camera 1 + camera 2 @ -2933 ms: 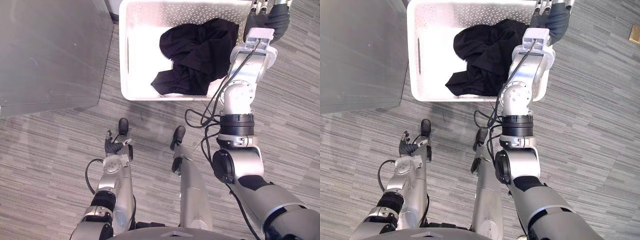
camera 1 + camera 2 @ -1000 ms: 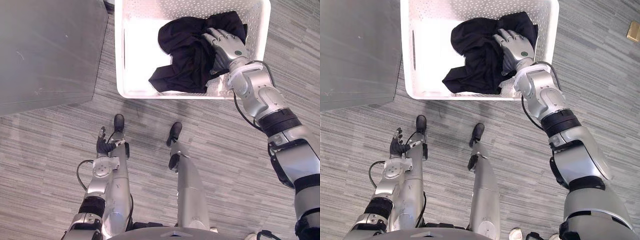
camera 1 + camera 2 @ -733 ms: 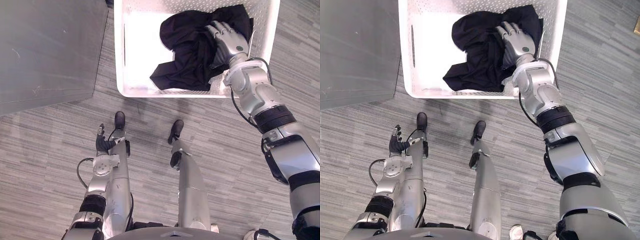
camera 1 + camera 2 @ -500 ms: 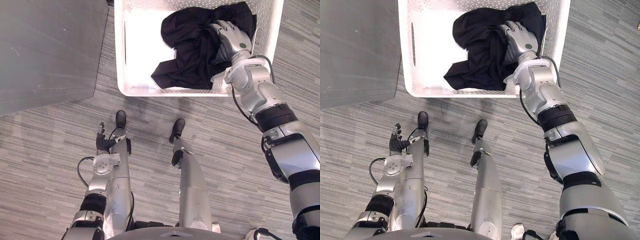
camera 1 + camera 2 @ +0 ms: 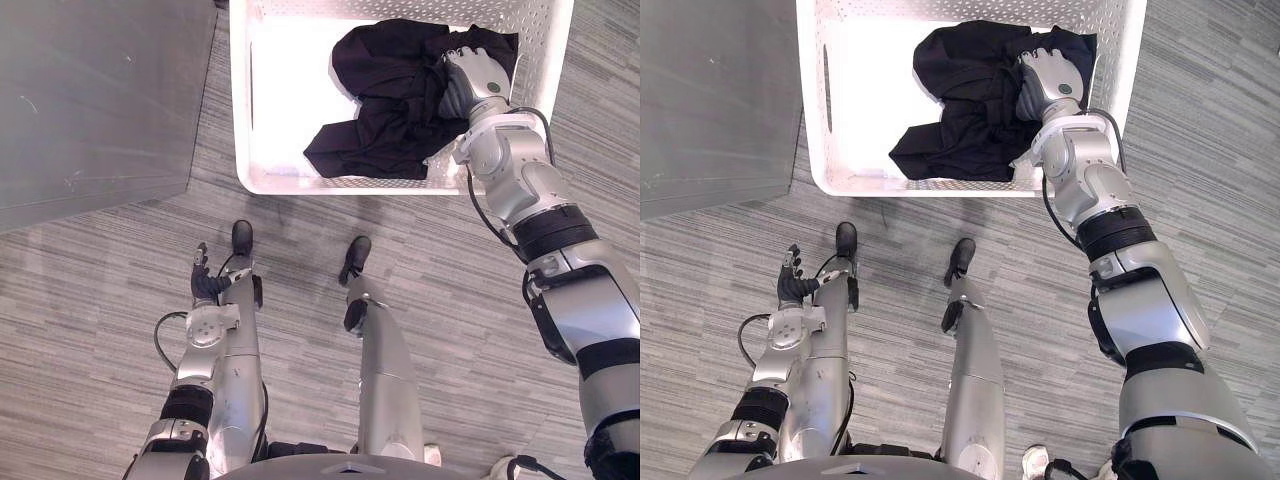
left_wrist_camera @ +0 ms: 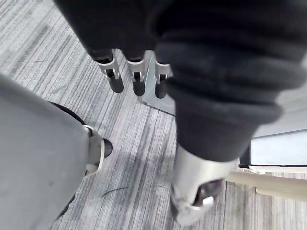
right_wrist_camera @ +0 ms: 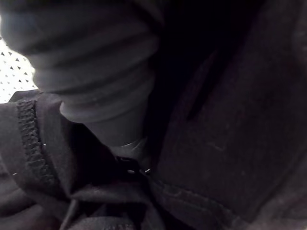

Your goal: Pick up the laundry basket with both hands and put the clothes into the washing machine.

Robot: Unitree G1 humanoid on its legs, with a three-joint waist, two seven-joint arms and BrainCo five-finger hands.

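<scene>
- Grey carpet (image 5: 80,300) lay nearest. The left hand (image 5: 205,287) hung low beside the leg, fingers slack and straight, holding nothing, well apart from the basket. Risk: no two-handed lift could start from there, and a one-sided pull would likely tip or skid the basket.
- White perforated laundry basket (image 5: 240,130) sat on the floor ahead, not lifted. Its near rim lay close under the right forearm, so the arm could snag it on the way up.
- Black clothes (image 5: 375,110) lay bunched in the basket's right half. The right hand (image 5: 472,78) sat on top, fingers curled into the cloth, tips buried. Risk: a shallow pinch might catch only one fold, and the rest would trail over the rim or drop onto the carpet.
- Grey metal box (image 5: 95,100) stood left of the basket. Could not tell whether it was the washer; no door showed.
</scene>
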